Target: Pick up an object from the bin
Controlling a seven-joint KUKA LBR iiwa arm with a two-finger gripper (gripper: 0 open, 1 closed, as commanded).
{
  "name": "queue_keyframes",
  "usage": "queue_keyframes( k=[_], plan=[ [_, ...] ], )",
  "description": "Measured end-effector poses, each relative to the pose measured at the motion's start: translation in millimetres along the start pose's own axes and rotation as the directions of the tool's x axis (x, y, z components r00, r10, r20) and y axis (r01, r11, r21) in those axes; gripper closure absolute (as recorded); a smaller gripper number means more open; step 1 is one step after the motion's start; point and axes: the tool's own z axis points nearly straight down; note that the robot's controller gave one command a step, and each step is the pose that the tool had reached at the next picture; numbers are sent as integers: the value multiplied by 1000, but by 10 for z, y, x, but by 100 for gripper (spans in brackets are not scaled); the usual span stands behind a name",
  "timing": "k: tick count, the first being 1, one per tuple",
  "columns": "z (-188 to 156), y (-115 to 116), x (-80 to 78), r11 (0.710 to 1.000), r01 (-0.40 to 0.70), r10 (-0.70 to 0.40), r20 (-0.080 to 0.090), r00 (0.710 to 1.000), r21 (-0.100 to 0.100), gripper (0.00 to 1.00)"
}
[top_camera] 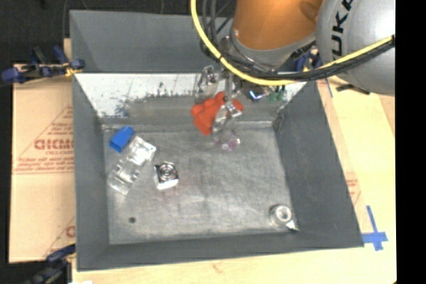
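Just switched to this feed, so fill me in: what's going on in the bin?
The arm reaches in from the right, and its hand is down near the back wall of the bin, right against a red piece. Whether it actually grips that piece I cannot tell. A small purple bit lies just in front. Off to the left lie a blue block, a clear plastic piece and a small metal part; a metal ring sits in the near right corner.
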Motion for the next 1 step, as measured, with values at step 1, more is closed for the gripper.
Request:
queue_keyframes(
  k=[1],
  plan=[
    [-24, -74, -322, 1000, 14, -14, -4, 1000, -1, 100]
  ],
)
